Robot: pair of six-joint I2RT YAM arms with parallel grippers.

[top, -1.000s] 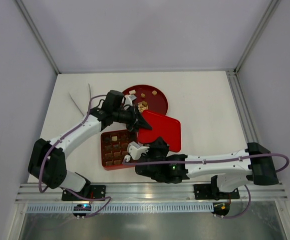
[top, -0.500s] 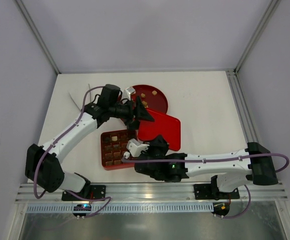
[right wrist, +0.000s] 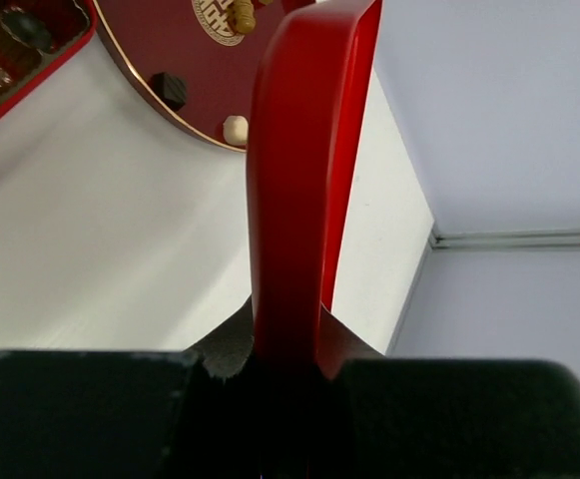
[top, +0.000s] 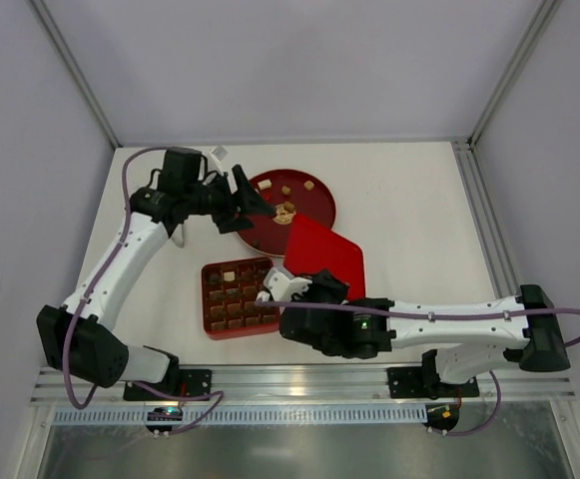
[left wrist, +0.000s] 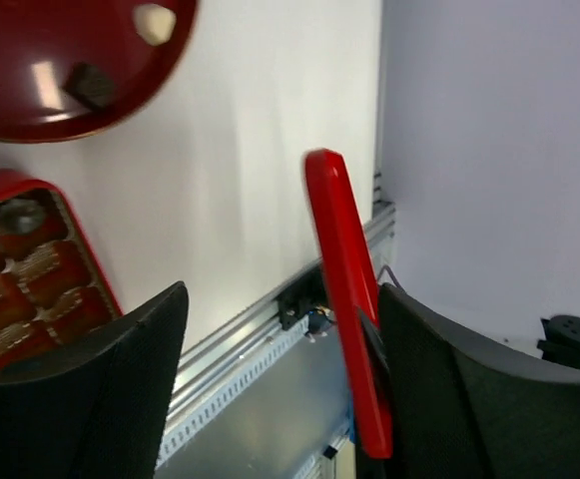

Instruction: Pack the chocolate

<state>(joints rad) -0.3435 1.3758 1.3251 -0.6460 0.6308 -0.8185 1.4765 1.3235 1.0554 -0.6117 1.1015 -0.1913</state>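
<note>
Chocolate pieces lie on a round red plate; more fill cells of the square red tray. My right gripper is shut on the near edge of the flat red lid, which is tilted up beside the tray. In the right wrist view the lid stands edge-on out of the gripper. My left gripper is open above the plate's left rim, holding nothing. Its wrist view shows the gripper wide apart, the lid edge-on near the right finger, and the tray.
The plate carries a dark piece and a cream piece near its rim. A metal rail runs along the near table edge. Enclosure walls stand at the left, right and back.
My left gripper has opened, let go of the lid and drawn back to the upper left. The right gripper keeps the lid, now tilted more upright.
</note>
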